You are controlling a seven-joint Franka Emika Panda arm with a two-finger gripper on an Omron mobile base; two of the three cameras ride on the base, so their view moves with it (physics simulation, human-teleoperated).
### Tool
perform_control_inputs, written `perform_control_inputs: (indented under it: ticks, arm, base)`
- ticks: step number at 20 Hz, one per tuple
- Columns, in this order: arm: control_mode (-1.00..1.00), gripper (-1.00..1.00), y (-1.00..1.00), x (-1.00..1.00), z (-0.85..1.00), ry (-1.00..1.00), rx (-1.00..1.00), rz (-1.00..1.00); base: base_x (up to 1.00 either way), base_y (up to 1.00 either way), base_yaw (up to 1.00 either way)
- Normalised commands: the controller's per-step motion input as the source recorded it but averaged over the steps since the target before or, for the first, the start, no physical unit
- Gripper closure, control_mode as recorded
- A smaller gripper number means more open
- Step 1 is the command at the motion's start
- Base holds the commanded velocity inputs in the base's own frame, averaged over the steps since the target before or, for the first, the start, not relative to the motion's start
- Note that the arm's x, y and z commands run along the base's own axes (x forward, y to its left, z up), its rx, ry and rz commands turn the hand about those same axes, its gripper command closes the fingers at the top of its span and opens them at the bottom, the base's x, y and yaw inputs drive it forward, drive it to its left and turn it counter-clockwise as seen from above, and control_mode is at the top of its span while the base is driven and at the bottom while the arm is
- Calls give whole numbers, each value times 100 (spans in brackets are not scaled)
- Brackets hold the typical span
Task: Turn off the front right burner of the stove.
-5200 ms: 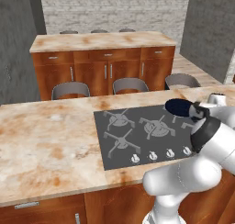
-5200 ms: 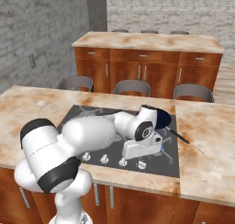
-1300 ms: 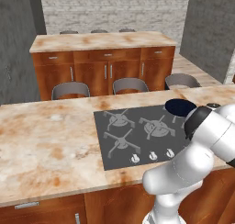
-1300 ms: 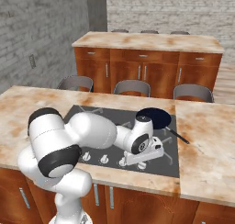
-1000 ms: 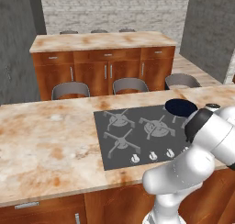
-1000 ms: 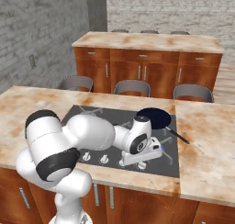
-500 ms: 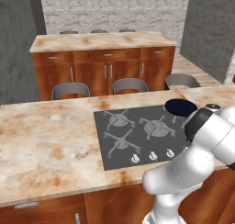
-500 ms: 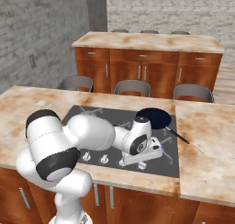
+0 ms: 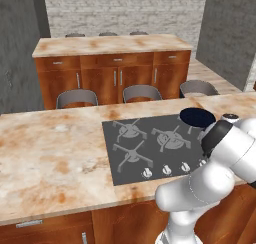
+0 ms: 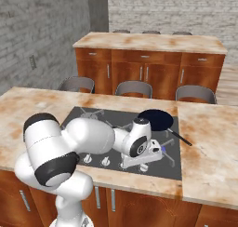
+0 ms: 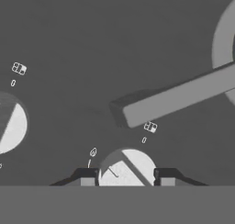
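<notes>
The stove (image 9: 150, 147) is a dark grey cooktop set in the marble counter, with pale star-shaped grates and a row of small white knobs (image 9: 146, 173) along its front edge. My gripper (image 10: 142, 164) is down at the right end of that row. In the hand view a round white knob (image 11: 126, 165) sits between the two dark fingertips (image 11: 87, 177), whose inner edges touch its sides. My gripper (image 11: 126, 179) is shut on this knob. A second knob (image 11: 9, 126) lies to the left, and a pale grate arm (image 11: 183, 97) crosses above.
A dark blue pan (image 10: 155, 120) rests on the back right burner, its handle pointing right. My white arm (image 9: 220, 158) covers the stove's right front corner. Beyond the counter stand three grey stools (image 9: 142, 93) and a wooden cabinet island (image 9: 115, 63).
Since five seconds ago the hand has dropped a little, onto the knob row. Over the last second it has barely moved.
</notes>
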Motion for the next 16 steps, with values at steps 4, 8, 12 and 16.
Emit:
perform_control_inputs:
  ticks: [4,8,12,16]
  arm:
    - [-100,100,9,-27,0,2,1,-30]
    - [-100,100,4,-17,0,5,3,-41]
    - [-100,100,1,-14,0,4,5,-42]
    - [-100,100,7,-21,0,3,9,-43]
  base:
    - [0,0,0]
    - [0,0,0]
    - [0,0,0]
    - [0,0,0]
